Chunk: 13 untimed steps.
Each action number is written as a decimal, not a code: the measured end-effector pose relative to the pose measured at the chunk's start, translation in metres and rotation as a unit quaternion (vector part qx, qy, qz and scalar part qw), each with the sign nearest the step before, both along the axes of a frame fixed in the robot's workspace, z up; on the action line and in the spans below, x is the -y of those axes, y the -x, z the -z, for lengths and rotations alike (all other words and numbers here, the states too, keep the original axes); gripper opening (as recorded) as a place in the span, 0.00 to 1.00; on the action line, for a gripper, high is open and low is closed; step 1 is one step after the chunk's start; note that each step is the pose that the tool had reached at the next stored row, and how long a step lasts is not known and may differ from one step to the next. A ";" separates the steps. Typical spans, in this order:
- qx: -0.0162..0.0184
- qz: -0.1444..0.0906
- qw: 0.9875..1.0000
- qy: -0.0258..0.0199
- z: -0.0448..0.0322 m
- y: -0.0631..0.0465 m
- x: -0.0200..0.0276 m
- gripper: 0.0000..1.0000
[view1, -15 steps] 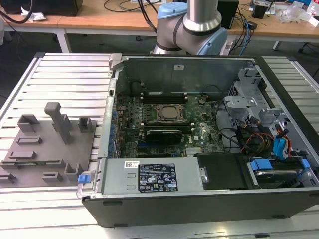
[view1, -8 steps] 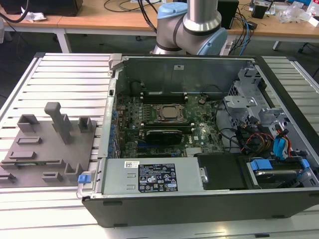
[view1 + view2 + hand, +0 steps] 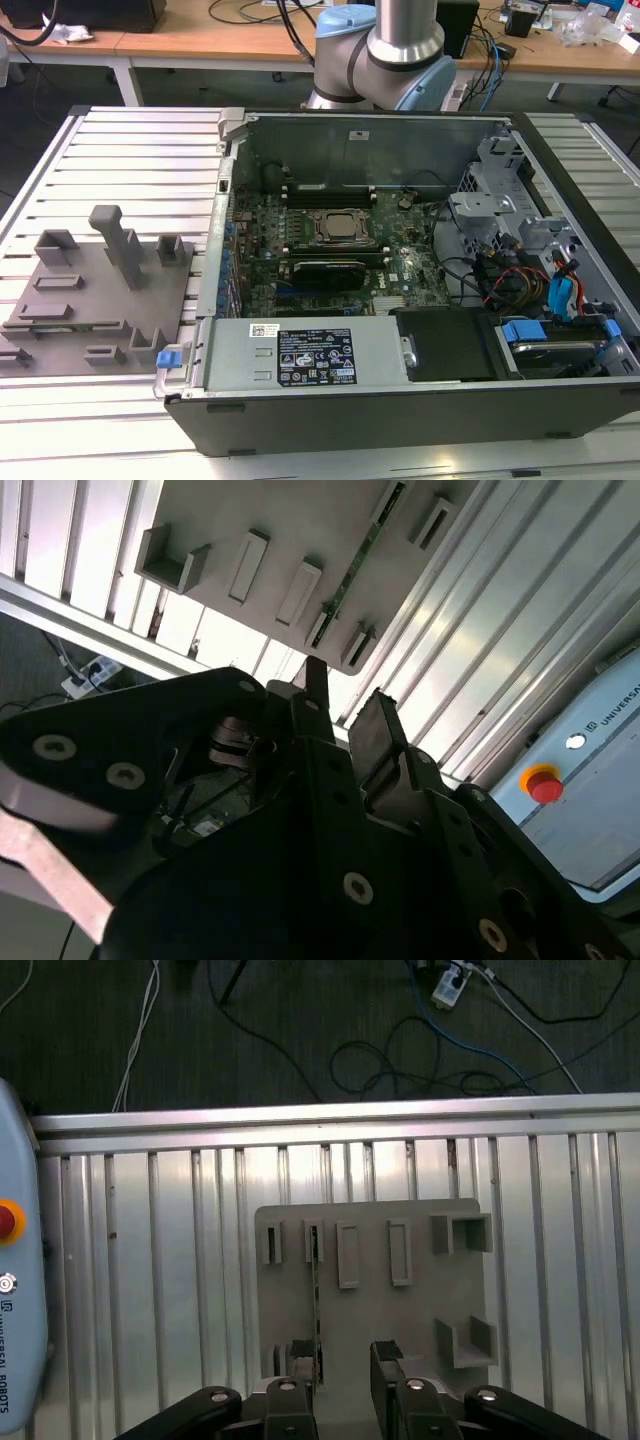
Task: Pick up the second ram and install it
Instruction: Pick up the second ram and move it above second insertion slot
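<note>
The second ram (image 3: 317,1300) is a thin green stick standing on edge in a slot of the grey fixture plate (image 3: 420,1310). In the second wrist view the ram (image 3: 365,550) runs along the plate (image 3: 300,520) between small grey blocks. My gripper (image 3: 343,1365) hangs well above the plate, open, with nothing between its dark fingers (image 3: 385,1360). One finger lines up almost over the near end of the stick. The second wrist view also shows the gripper (image 3: 345,695) with a gap between its fingertips.
An open computer case (image 3: 400,400) lies on the slatted aluminium table, with its motherboard (image 3: 330,240) and black socket strips (image 3: 330,192) exposed. The fixture plate (image 3: 100,300) sits at the exterior view's left. A control box with a red button (image 3: 541,781) stands beside the table. Cables lie on the floor.
</note>
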<state>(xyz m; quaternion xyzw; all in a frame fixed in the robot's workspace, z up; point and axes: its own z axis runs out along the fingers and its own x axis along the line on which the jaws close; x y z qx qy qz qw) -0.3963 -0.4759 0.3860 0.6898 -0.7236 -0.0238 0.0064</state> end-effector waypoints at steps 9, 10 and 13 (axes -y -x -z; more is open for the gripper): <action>0.000 0.000 1.000 0.000 0.0071 0.000 0.0000 0.36; 0.000 0.000 1.000 0.000 0.0084 0.000 0.0000 0.36; 0.000 0.000 1.000 0.000 0.0104 0.000 0.0000 0.36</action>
